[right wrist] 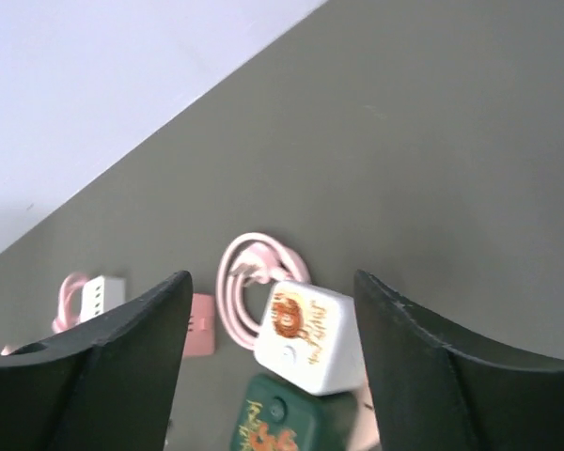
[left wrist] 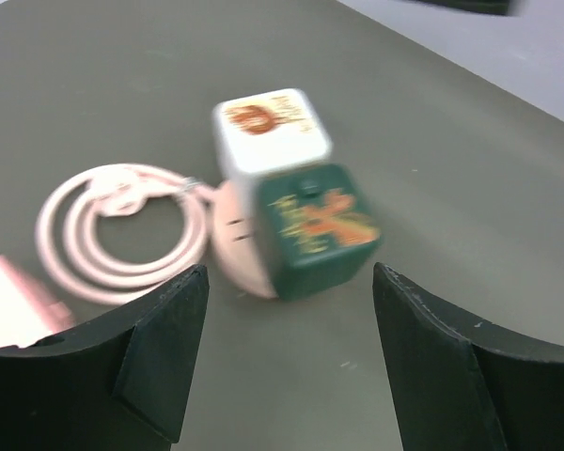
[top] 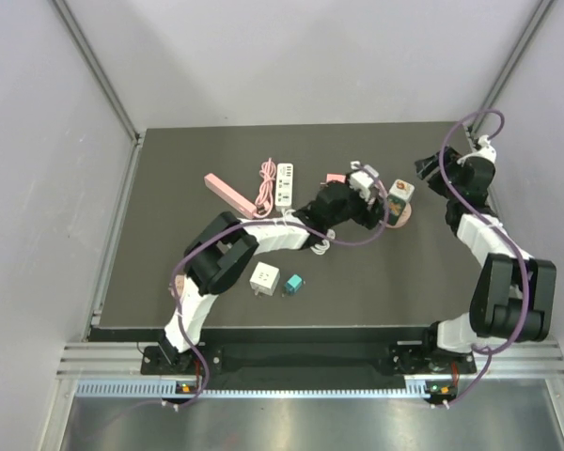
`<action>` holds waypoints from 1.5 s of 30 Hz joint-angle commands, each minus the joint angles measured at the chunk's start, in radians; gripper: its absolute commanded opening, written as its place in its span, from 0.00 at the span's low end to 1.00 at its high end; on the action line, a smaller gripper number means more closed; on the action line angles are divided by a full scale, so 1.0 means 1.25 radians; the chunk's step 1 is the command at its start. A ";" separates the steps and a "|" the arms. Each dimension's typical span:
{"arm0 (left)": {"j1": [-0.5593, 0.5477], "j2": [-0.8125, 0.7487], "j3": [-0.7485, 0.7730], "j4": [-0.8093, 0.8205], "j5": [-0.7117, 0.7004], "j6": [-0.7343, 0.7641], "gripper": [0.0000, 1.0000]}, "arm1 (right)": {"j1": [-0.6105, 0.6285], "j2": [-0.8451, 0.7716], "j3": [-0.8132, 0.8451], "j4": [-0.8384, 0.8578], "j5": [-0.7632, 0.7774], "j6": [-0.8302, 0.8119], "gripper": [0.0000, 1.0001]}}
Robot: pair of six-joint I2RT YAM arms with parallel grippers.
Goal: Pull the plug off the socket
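Note:
A white cube plug with a lion print (left wrist: 271,127) and a dark green cube (left wrist: 315,230) sit joined together against a round pink socket (left wrist: 233,252) with a coiled pink cable (left wrist: 122,235). In the top view this cluster (top: 401,195) lies at the back right of the mat. My left gripper (left wrist: 291,357) is open and empty, just short of the green cube; in the top view it (top: 367,183) is left of the cluster. My right gripper (right wrist: 273,376) is open and empty above the white cube (right wrist: 305,338) and the green cube (right wrist: 282,423); in the top view it (top: 429,173) is right of the cluster.
A pink power strip (top: 230,193), a white power strip (top: 285,183) and a pink cable (top: 266,177) lie at the back left. A small pink block (top: 335,178) sits by the left wrist. A white cube socket (top: 264,278) and a teal plug (top: 293,284) lie near the front.

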 commanded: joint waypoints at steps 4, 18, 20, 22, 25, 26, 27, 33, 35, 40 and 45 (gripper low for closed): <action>-0.075 0.060 0.148 -0.092 -0.142 0.048 0.78 | -0.032 0.099 -0.074 0.281 -0.257 0.018 0.51; -0.130 0.195 0.378 -0.219 -0.269 0.075 0.93 | -0.083 0.194 -0.125 0.472 -0.402 0.117 0.33; -0.130 0.220 0.409 -0.256 -0.270 0.077 0.94 | -0.088 0.207 -0.130 0.519 -0.419 0.145 0.33; -0.133 0.231 0.435 -0.281 -0.276 0.067 0.94 | -0.093 0.215 -0.135 0.540 -0.429 0.156 0.33; -0.135 0.236 0.433 -0.281 -0.291 0.058 0.94 | -0.094 0.217 -0.135 0.542 -0.432 0.151 0.33; -0.137 0.239 0.433 -0.281 -0.294 0.058 0.93 | -0.093 0.216 -0.134 0.543 -0.432 0.148 0.33; -0.137 0.241 0.434 -0.279 -0.297 0.058 0.92 | -0.094 0.217 -0.134 0.542 -0.434 0.148 0.33; -0.138 0.247 0.437 -0.290 -0.320 0.055 0.88 | -0.094 0.218 -0.134 0.544 -0.437 0.143 0.32; -0.137 0.237 0.432 -0.298 -0.329 0.055 0.91 | -0.094 0.220 -0.134 0.543 -0.437 0.140 0.32; -0.137 0.234 0.417 -0.300 -0.320 0.045 0.87 | -0.094 0.221 -0.130 0.544 -0.442 0.140 0.31; -0.138 0.239 0.421 -0.295 -0.306 0.037 0.64 | -0.094 0.209 -0.133 0.503 -0.434 0.121 0.28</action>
